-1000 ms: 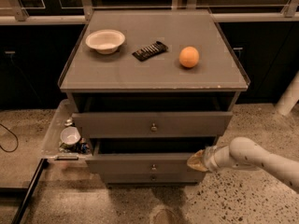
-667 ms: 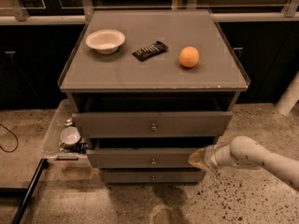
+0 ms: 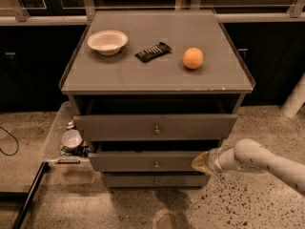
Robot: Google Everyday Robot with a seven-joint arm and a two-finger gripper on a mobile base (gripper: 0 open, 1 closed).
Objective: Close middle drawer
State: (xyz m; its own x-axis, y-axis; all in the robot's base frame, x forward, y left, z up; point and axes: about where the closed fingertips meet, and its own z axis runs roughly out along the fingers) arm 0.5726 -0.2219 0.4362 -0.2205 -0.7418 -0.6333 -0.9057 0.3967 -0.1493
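Note:
The grey cabinet has three drawers alike. The middle drawer, with a small round knob, sticks out a little, with a dark gap above its front. The upper drawer stands further out; the lowest drawer sits furthest in. My gripper comes in from the lower right on a white arm and rests against the right end of the middle drawer's front.
On the cabinet top lie a white bowl, a black bar and an orange. A clear tray with a cup hangs at the cabinet's left. A white post stands at right.
The middle drawer has slid inward toward the cabinet. My gripper has moved in with it, staying against the drawer front's right end.

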